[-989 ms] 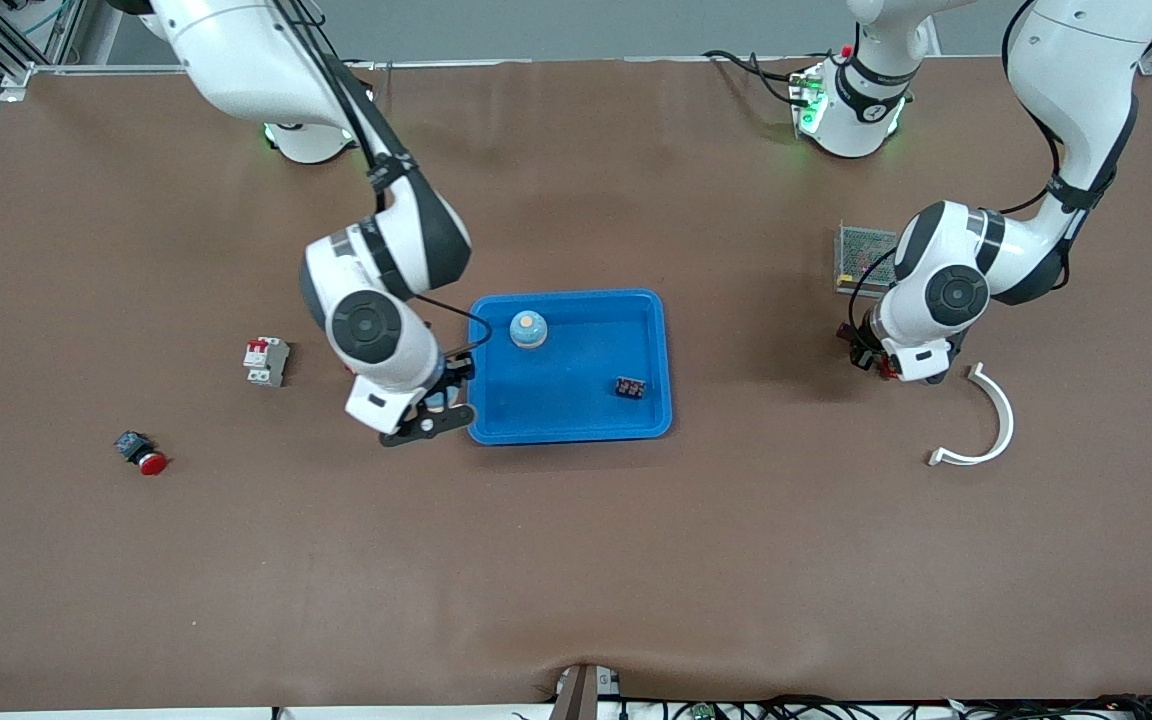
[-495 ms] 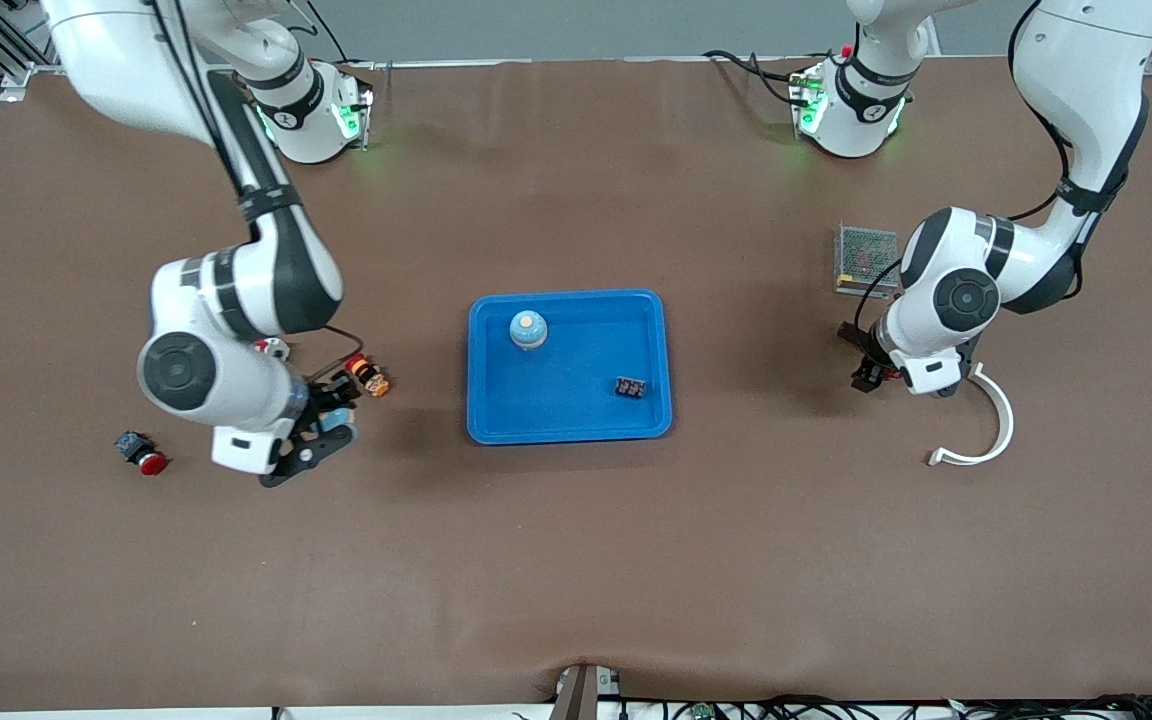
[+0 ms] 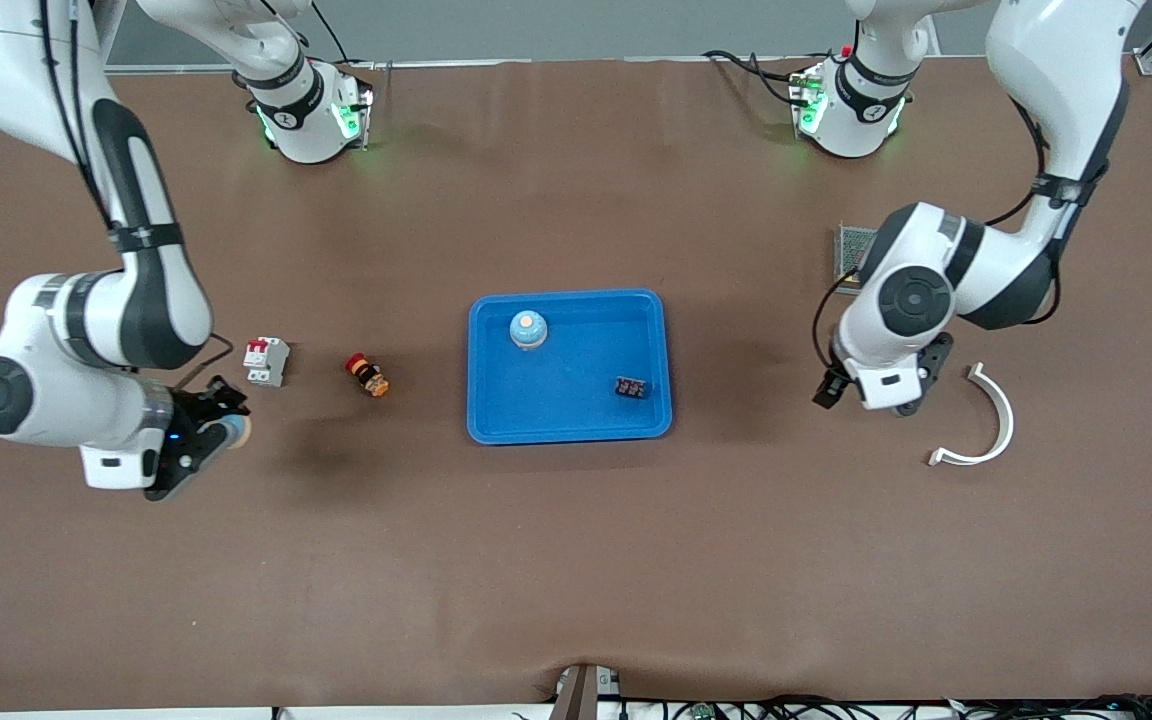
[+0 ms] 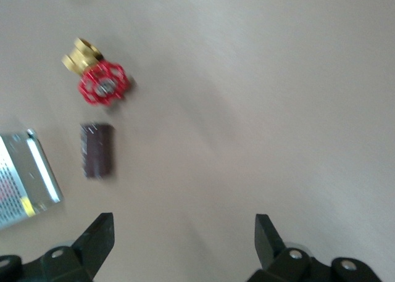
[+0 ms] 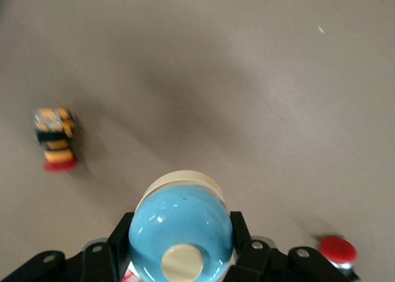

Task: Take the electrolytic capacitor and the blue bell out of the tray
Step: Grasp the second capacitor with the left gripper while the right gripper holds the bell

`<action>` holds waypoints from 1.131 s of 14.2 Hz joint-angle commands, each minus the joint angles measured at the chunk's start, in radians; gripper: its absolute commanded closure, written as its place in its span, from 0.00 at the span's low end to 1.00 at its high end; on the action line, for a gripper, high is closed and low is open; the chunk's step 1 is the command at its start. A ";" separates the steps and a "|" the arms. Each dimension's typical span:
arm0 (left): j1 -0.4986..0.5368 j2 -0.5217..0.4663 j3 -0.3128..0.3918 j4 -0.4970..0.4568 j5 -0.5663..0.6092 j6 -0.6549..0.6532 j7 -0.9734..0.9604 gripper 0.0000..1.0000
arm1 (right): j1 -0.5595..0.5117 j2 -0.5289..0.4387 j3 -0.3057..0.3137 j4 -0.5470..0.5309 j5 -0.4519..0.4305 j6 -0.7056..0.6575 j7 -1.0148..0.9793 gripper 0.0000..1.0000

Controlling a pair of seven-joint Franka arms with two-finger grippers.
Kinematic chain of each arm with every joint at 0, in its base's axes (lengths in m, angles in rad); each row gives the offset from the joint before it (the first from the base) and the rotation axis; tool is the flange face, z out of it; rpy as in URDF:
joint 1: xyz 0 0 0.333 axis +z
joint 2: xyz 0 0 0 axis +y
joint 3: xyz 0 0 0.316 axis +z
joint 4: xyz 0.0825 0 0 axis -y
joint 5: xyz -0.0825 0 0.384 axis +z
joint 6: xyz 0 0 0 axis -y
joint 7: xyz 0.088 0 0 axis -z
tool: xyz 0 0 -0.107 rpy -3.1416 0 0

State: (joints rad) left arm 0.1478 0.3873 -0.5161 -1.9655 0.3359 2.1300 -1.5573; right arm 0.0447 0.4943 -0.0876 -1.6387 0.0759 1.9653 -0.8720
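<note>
- Two arms are being seen in the front view: the right gripper (image 3: 204, 438), clamped on a bell (image 3: 235, 428), is being held over bare table (image 3: 576, 560); the left gripper (image 3: 861, 390) is being held near a white arc (image 3: 986, 420).
- In the left wrist view, fingers (image 4: 95, 239) are being held apart over a capacitor (image 4: 97, 149), beside a red valve (image 4: 102, 87).
- In the right wrist view, the bell (image 5: 181, 229) is being gripped.

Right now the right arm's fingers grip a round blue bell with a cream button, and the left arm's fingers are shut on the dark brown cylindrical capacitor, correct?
Not quite. The left gripper is open and empty; the dark brown cylindrical capacitor lies on the table, as the left wrist view shows. The right gripper does hold the round blue bell.
</note>
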 commanded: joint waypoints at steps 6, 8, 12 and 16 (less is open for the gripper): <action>-0.206 0.195 0.002 0.272 0.014 -0.036 -0.315 0.00 | -0.150 -0.054 0.020 -0.214 0.012 0.228 -0.301 0.60; -0.243 0.232 0.002 0.289 0.024 -0.032 -0.372 0.00 | -0.178 -0.053 0.020 -0.260 0.012 0.292 -0.347 0.60; -0.333 0.311 0.010 0.373 0.028 -0.024 -0.458 0.00 | -0.210 -0.049 0.022 -0.358 0.015 0.434 -0.395 0.60; -0.405 0.335 0.031 0.378 0.048 0.031 -0.559 0.02 | -0.233 -0.049 0.025 -0.426 0.015 0.509 -0.413 0.60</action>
State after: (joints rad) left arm -0.2228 0.6957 -0.5015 -1.6179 0.3607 2.1356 -2.0614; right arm -0.1546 0.4906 -0.0856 -1.9977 0.0759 2.4377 -1.2472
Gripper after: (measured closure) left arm 0.000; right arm 0.348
